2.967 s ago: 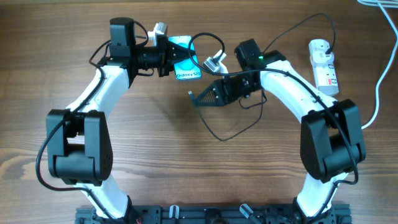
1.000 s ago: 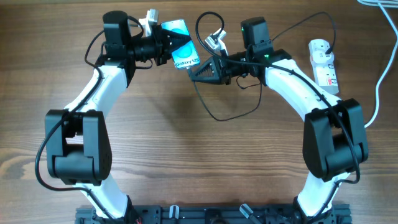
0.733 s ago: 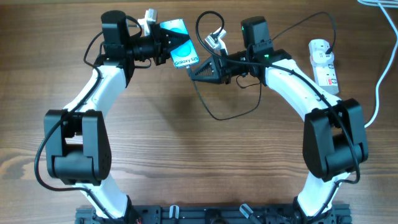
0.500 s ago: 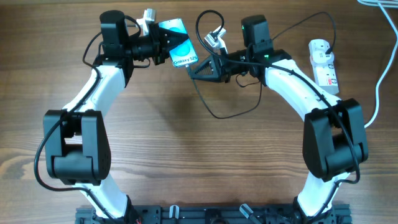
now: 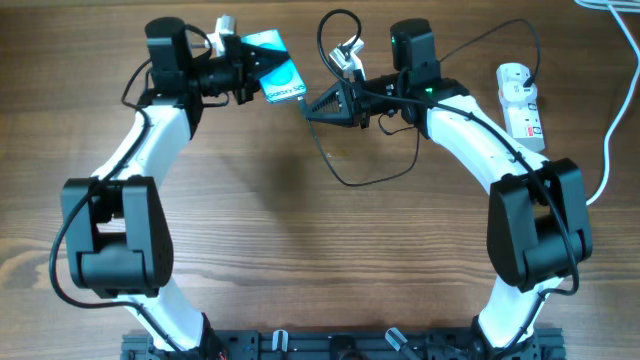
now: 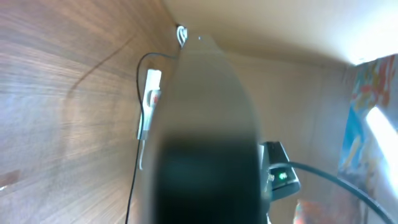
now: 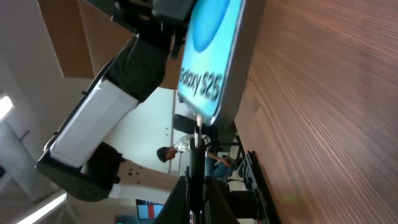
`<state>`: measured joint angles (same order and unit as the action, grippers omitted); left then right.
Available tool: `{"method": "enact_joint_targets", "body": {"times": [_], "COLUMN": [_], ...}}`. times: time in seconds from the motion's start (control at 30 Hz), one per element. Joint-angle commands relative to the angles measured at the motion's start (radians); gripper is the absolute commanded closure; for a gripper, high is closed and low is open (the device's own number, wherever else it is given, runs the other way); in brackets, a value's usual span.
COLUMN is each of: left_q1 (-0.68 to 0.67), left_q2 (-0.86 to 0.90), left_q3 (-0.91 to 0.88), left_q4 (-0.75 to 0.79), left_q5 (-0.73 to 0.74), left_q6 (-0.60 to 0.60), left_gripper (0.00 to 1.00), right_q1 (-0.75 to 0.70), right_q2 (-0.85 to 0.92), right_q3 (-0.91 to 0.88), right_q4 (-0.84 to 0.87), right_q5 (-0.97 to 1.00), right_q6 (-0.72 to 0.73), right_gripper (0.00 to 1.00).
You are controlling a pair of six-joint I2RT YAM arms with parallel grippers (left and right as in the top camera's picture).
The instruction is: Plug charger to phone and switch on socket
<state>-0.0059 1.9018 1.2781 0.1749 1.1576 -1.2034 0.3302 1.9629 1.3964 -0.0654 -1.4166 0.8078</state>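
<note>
Phone (image 5: 272, 64) farther left now, charger plug (image 7: 196, 132) at its edge

Table (image 5: 300, 260): brown wood with a plain grain and a low satin sheen.
Phone (image 7: 214, 56): glossy teal face, smooth white plastic border, grey edge.
Charger (image 5: 372, 180): thin black cable in a matt, rubbery-looking sheath. The plug tip (image 7: 196, 124) is small and looks like metal.
Socket (image 5: 522, 105): smooth white plastic, slightly glossy.
Thick white cord (image 5: 612, 140): smooth plastic sheath.
Right arm (image 5: 460, 130): glossy white plastic shell with matt black joints.
</note>
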Motion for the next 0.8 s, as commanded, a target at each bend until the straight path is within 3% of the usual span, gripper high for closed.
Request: {"method": "enact_joint_targets", "body": {"times": [0.0,0.77], "left_q1": [0.003,0.002], "left_q2": [-0.005,-0.005], "left_q3": [0.01,0.01], "left_q4": [-0.06,0.077], "left_q5": [0.03,-0.041], "left_q6": [-0.039,-0.032], "left_gripper": [0.96,0.96], "right_q1": [-0.002,0.046], "right_q2": [-0.023,-0.023], "right_q3": [0.005,0.005], "right_q4": [0.001,0.103], "right_q5": [-0.023,0.109], "right_q6": [0.007,0.198], "right_gripper": [0.96,0.95]}}
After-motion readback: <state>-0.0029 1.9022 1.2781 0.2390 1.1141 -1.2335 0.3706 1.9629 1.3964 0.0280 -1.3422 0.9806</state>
